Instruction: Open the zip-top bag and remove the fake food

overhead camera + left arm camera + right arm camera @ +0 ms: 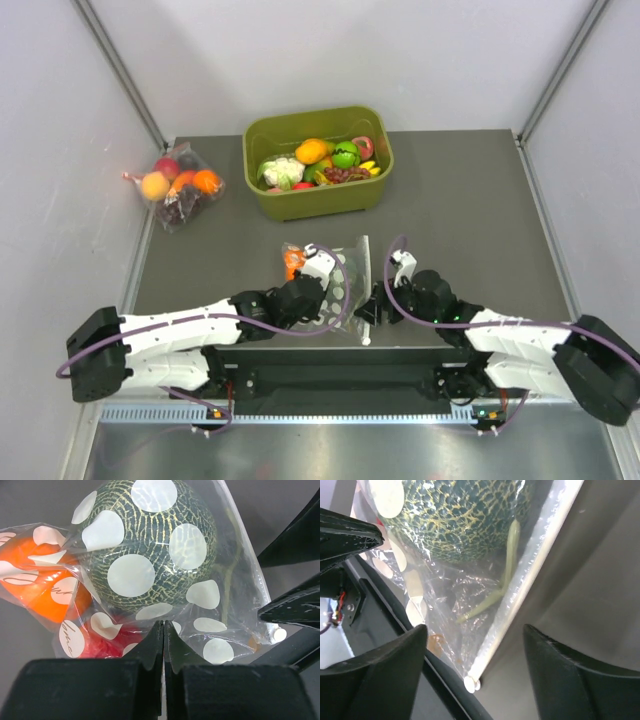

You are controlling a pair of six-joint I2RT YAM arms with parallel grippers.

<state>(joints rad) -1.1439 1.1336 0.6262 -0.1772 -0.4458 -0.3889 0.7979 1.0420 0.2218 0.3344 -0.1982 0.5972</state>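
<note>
The zip-top bag (345, 272), clear with white dots, lies near the table's front edge between my two arms. Through it the fake food shows: a dark green netted melon (150, 545), an orange fruit (35, 587) and a red fruit (107, 637). My left gripper (164, 624) is shut, held empty just above the bag's film, below the melon. My right gripper (475, 630) is open, its fingers straddling the bag's corner and the white zip strip (530, 575) without touching them. The melon (465, 520) fills the top of the right wrist view.
A green tub (320, 205) of toy produce stands at the back centre. A smaller dotless bag (178, 185) of fruit lies at the back left by the wall. The black frame rail (330, 365) runs just in front of the dotted bag.
</note>
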